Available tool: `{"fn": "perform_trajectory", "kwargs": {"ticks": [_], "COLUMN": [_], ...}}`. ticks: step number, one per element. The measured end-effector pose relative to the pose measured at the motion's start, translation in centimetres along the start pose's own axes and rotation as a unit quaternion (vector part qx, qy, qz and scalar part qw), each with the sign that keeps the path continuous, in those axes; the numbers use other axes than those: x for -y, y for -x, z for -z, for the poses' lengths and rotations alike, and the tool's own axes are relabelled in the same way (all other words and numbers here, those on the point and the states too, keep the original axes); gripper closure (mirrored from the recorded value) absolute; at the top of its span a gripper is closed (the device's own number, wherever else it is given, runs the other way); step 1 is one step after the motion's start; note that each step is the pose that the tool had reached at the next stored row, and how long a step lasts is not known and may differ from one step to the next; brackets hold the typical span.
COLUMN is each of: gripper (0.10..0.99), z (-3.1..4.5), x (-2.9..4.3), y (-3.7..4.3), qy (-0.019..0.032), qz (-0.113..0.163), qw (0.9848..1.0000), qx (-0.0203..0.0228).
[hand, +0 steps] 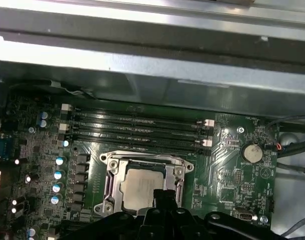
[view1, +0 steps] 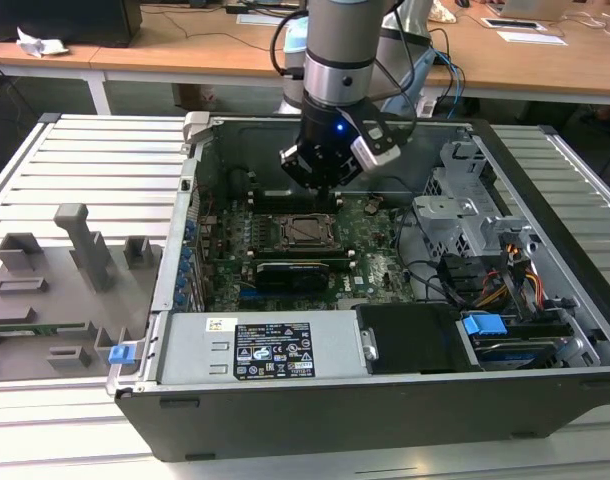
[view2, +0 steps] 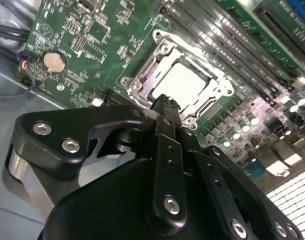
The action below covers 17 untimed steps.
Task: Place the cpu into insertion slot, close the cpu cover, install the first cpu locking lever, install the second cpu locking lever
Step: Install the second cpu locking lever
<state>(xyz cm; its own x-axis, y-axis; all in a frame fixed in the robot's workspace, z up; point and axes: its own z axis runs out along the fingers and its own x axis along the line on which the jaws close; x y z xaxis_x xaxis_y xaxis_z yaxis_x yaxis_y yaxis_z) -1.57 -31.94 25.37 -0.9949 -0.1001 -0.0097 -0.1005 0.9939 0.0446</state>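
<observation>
One black robot gripper (view1: 320, 185) is hanging over one open grey computer case (view1: 285, 375). Just beneath its tip, one pale silver square cpu (hand: 140, 187) is sitting inside one grey metal cpu cover frame (hand: 111, 182). Near it, one round silver coin battery (hand: 251, 152) is showing.

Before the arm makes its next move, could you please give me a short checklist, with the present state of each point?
1. The cpu lies in the insertion slot: ok.
2. The cpu cover is down around the chip: ok, as it appears in both wrist views.
3. Locking levers are latched: cannot tell.
4. The gripper holds nothing: ok; its fingers look closed together and empty.
5. The gripper is above the socket: ok; in the exterior view it hangs just behind it.
</observation>
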Motion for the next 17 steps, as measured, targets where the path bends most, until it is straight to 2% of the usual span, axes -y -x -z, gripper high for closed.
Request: {"fn": "perform_trajectory", "kwargs": {"ticks": [3, 5, 8, 13, 17], "gripper": [0.98, 0.98, 0.98, 0.98, 0.98], "z": [-0.01, -0.14, -0.4, -0.94, -1.32], "x": [0.5, 0.78, 1.22, 2.25, 2.58], "y": [-0.05, -0.08, -0.12, -0.24, -0.28], "qy": [0.0003, 0.0038, 0.0059, 0.0066, 0.0068], "qz": [0.0, 0.0, 0.0, 0.0, 0.0], "qw": [1.0, 1.0, 1.0, 1.0, 1.0], "qx": [-0.0002, -0.0005, -0.0009, -0.0017, -0.0024]}}
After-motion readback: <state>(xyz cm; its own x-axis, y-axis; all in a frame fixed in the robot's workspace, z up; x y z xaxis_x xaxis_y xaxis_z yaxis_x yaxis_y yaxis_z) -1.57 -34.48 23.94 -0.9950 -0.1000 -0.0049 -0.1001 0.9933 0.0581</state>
